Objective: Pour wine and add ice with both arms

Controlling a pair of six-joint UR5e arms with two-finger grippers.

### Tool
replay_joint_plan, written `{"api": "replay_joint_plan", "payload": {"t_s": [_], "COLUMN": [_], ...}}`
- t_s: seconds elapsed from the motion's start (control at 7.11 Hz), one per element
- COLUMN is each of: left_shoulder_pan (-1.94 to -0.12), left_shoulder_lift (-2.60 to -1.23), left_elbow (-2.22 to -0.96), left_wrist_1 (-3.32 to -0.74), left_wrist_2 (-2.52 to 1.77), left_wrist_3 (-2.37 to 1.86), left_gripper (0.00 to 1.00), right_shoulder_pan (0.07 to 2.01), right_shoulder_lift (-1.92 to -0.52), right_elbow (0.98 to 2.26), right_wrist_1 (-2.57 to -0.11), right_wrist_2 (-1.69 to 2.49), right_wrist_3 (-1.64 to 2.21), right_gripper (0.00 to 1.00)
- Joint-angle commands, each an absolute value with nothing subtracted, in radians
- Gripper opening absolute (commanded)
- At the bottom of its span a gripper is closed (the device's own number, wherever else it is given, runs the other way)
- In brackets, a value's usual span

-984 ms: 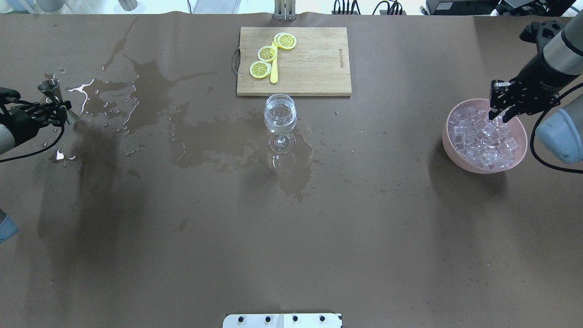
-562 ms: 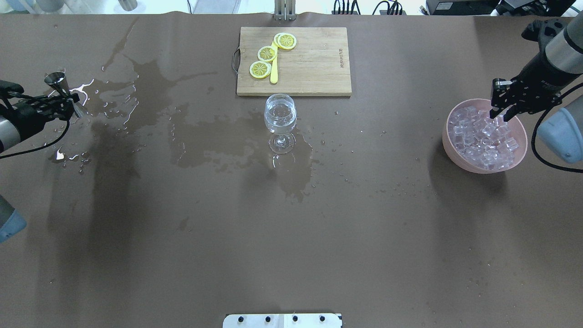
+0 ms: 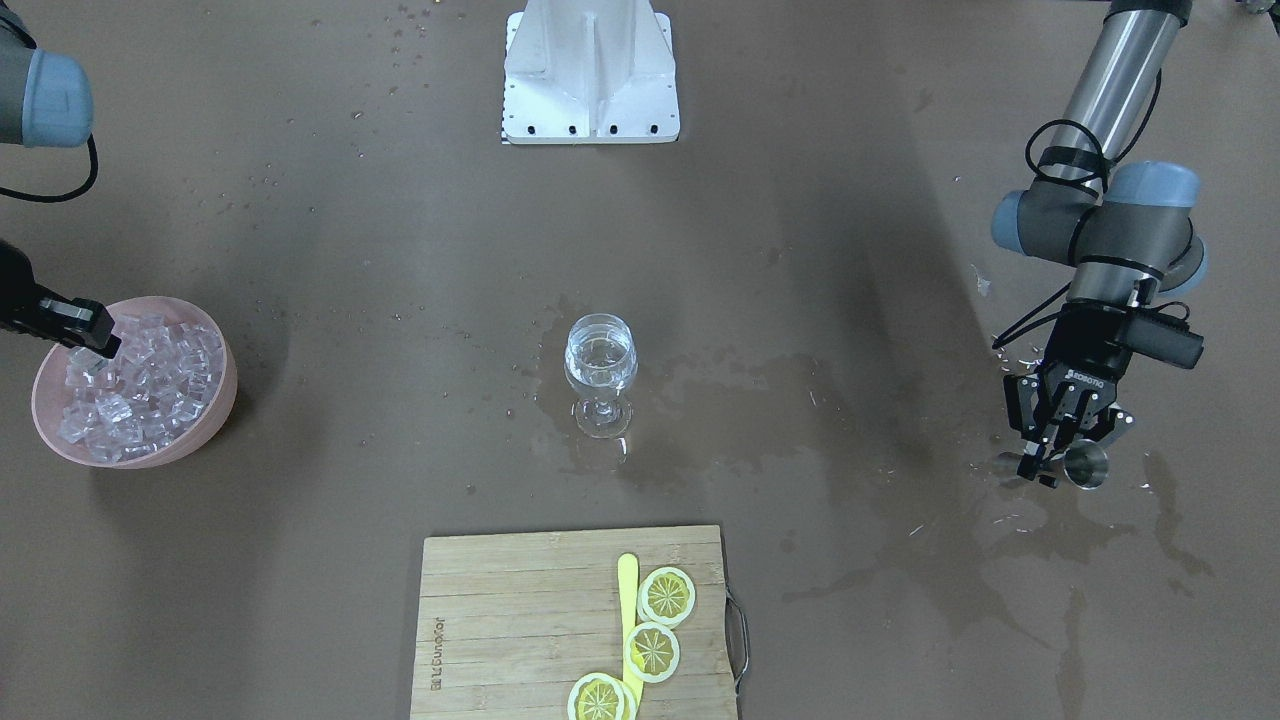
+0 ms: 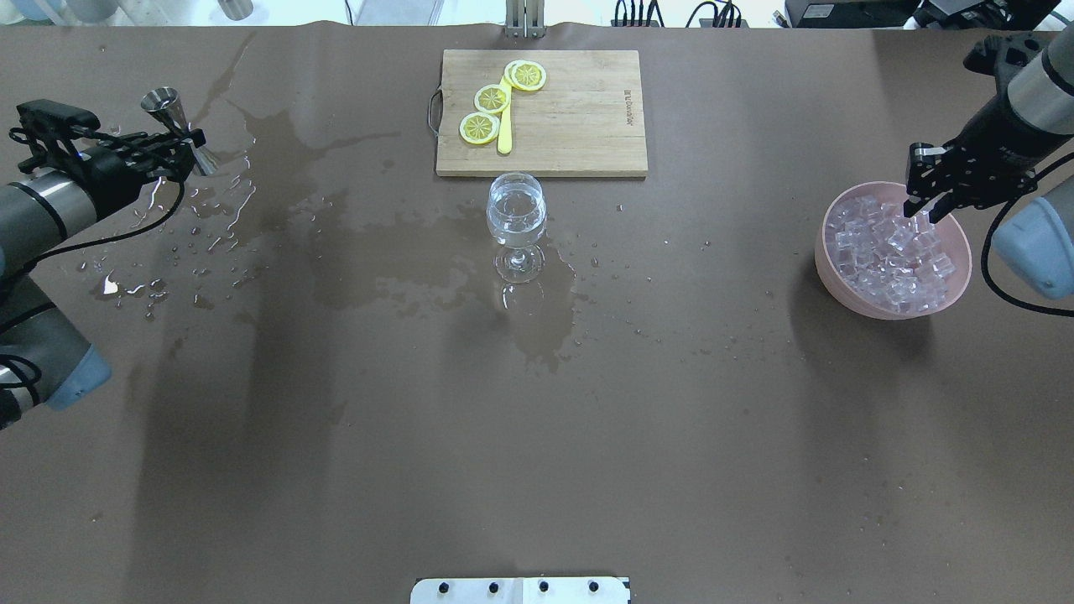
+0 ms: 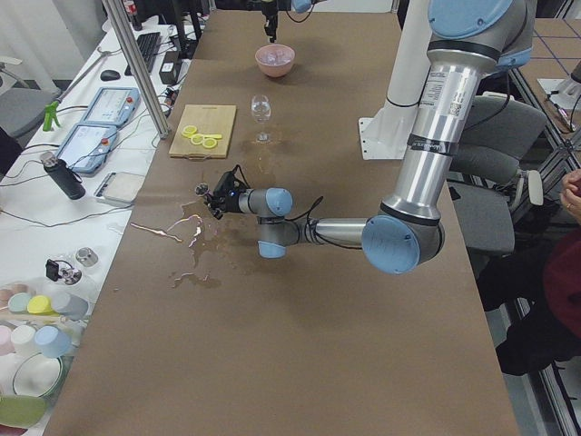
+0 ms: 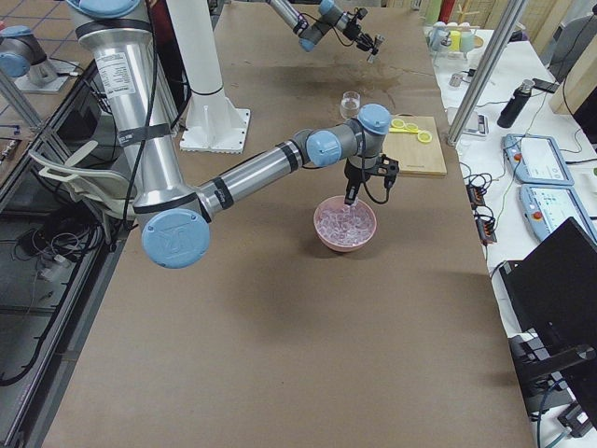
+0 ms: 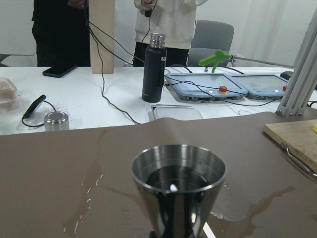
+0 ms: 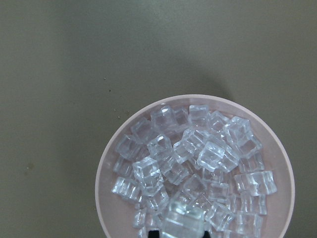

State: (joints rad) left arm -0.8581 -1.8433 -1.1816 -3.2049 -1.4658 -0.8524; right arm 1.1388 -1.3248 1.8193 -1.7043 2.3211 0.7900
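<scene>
Carried farther up the table and rightward since the earlier overhead frames, the left gripper [image 4: 186,144] clamps a steel jigger [image 4: 159,102], well left of the wine glass [image 4: 516,210]. The right gripper [image 4: 919,210] hangs over the pink bowl [image 4: 826,260] of ice [image 4: 881,252].

Front-facing view: spilled puddles [image 3: 760,390] darken the table around the glass, which already holds clear liquid.

Left wrist view: a small measure of wine [image 7: 173,181] sits in the upright jigger, suggesting a pour to come.

Right wrist view: one cube [image 8: 182,218] appears pinched between the fingers, seemingly bound for the glass.

left gripper [image 3: 1050,462]: "ROBOTIQ" on body | cutting board [image 3: 520,610]: engraved mark, too small to read
</scene>
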Motion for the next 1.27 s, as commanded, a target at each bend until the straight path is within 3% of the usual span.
{"api": "replay_joint_plan", "payload": {"t_s": [0.0,0.84,1.12], "left_shoulder_pan": [-0.857,-0.808,-0.790], "left_shoulder_lift": [-1.890,-1.893,-1.917], "left_elbow": [-1.206,-1.403,-1.477], "left_wrist_1": [-3.156,-3.001,-2.915], "left_wrist_2": [-1.466,-1.473,-1.463], "left_wrist_3": [-0.850,-0.819,-0.572], "left_gripper": [0.00,0.00,0.00], "right_shoulder_pan": [1.153,1.172,1.178], "right_shoulder_lift": [-1.328,-1.339,-1.345], "right_elbow": [1.827,1.848,1.864], "right_wrist_1": [-1.704,-1.704,-1.704], "right_wrist_2": [2.324,2.327,2.329], "right_wrist_3": [0.790,0.784,0.784], "right_gripper": [0.35,0.35,0.35]}}
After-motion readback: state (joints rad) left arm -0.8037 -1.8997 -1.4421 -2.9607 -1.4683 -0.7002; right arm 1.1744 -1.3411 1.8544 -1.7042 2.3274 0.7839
